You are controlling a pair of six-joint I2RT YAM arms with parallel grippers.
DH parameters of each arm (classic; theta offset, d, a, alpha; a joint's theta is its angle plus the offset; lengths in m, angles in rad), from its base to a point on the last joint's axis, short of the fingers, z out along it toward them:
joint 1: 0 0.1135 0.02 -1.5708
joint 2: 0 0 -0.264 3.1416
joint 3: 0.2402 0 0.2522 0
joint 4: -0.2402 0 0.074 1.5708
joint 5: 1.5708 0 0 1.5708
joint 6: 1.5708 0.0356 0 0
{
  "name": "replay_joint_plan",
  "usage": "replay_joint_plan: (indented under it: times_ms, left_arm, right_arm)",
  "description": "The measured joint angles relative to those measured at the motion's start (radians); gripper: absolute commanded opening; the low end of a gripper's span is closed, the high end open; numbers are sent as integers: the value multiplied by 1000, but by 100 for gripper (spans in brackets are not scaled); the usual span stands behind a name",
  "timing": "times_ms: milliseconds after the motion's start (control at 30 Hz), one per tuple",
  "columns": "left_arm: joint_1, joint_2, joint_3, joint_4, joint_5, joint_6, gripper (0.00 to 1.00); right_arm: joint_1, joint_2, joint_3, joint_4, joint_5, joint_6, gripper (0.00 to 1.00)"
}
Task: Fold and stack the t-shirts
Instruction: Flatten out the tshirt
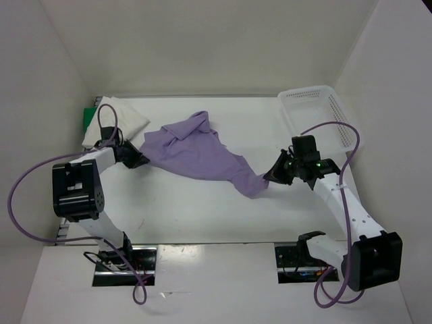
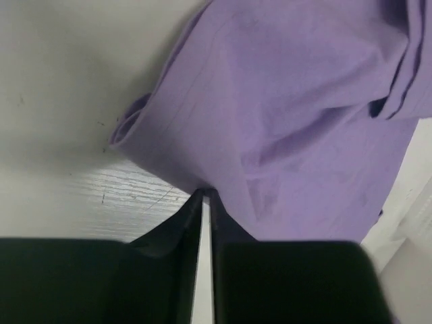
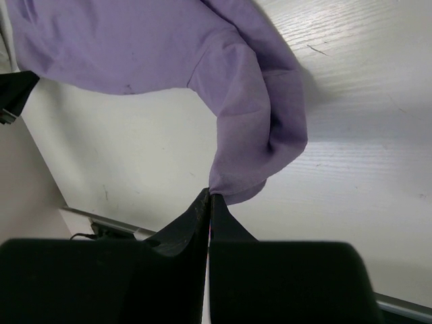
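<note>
Currently the lavender shirt [image 1: 202,155] lies unfolded and rumpled across the middle of the table [image 1: 189,216], stretched on a diagonal between the two arms. Its wider, bunched part is toward the far left and it narrows to a twisted tail at the near right.

Left gripper [image 1: 137,160] sits low at the shirt's left edge. In the left wrist view the two dark fingers [image 2: 172,229] are nearly together with only a thin slit between them, and the tips meet a folded hem of the purple cloth. I cannot tell whether any cloth is actually pinched there.

Right gripper [image 1: 272,177] is at the shirt's right tail. In the right wrist view its jaws are pressed together on the very end of the cloth, which loops from the tips and runs off toward the far left.

White shirt [image 1: 121,116] lies folded at the far left corner, just behind the left arm's wrist. Green shirt [image 1: 88,119] is beneath it, with only a strip showing at the left side against the wall. Both are apart from the lavender one.

White mesh basket [image 1: 307,93] stands at the far right corner, behind the right arm, not touching any shirt.
</note>
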Motion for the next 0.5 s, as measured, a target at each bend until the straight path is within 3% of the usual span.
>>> replay_joint_plan:
  times_ms: [100, 267, 333, 367, 400, 433, 500]
  left_arm:
    - [0, -4, 16, 4, -2, 3, 1]
    - [0, -44, 47, -69, -27, 26, 1]
    - [0, -78, 51, -96, -40, 34, 16]
    - [0, -96, 51, -105, -47, 40, 39]
    - [0, -110, 51, -111, -58, 49, 51]
    - [0, -119, 51, -115, -65, 54, 58]
    - [0, -117, 51, -113, -77, 55, 63]
  right_arm:
    - [0, 0, -2, 15, -12, -1, 0]
    - [0, 12, -19, 59, -34, -6, 0]
    - [0, 25, -25, 77, -43, -11, 0]
    - [0, 30, -26, 82, -47, -14, 0]
    - [0, 36, -27, 89, -50, -17, 0]
    - [0, 41, -30, 96, -55, -19, 0]
    - [0, 48, -31, 101, -65, -26, 0]
